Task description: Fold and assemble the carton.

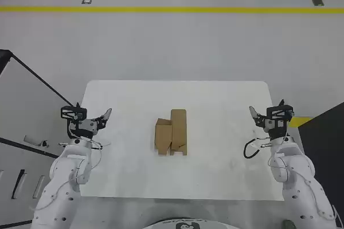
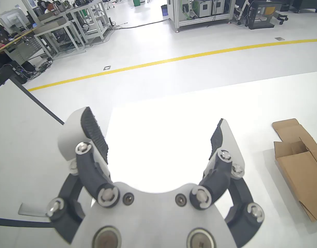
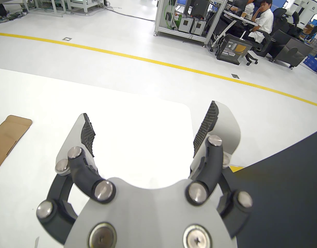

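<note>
Cardboard carton [image 1: 171,133] at table [image 1: 218,97] centre; left hand [image 2: 153,121] and right hand [image 3: 148,110] spread at opposite edges.

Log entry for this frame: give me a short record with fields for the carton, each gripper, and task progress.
item: brown cardboard carton, partly opened, lying near the middle of the white table
left arm: left gripper open, empty, at the table's left side, apart from the carton
right arm: right gripper open, empty, at the table's right side, apart from the carton
contact: neither gripper touches the carton
progress: carton not yet folded or assembled
</note>
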Motion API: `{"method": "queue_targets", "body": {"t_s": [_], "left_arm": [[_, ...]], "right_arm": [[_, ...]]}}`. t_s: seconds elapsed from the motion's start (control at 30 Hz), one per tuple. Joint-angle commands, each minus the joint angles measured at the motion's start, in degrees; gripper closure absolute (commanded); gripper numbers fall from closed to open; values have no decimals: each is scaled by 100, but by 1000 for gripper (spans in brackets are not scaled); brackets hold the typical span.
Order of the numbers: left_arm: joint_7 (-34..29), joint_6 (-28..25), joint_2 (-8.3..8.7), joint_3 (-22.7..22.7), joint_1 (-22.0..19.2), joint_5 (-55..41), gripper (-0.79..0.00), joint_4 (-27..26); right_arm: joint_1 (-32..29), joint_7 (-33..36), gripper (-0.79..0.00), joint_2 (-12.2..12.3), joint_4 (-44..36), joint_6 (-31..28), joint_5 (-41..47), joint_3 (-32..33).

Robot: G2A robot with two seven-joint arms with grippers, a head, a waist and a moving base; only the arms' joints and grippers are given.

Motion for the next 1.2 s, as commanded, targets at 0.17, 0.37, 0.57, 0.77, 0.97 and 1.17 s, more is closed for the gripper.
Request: {"method": "queue_targets", "body": {"t_s": [0.17, 0.37, 0.57, 0.77, 0.97, 1.17], "left_arm": [[0, 0, 0, 0, 0, 0, -785, 0], [331, -531, -7, 246, 24, 135, -785, -201], [313, -913, -5, 355, 85, 29, -785, -256], [313, -913, -5, 355, 85, 29, -785, -256], [313, -913, -5, 355, 85, 29, -785, -256], [313, -913, -5, 355, 85, 29, -785, -256]], "right_arm": [[0, 0, -784, 0, 0, 0, 0, 0], [0, 0, -785, 0, 0, 0, 0, 0], [0, 0, -785, 0, 0, 0, 0, 0], [0, 0, -785, 0, 0, 0, 0, 0], [0, 0, -785, 0, 0, 0, 0, 0], [0, 0, -785, 0, 0, 0, 0, 0]]}}
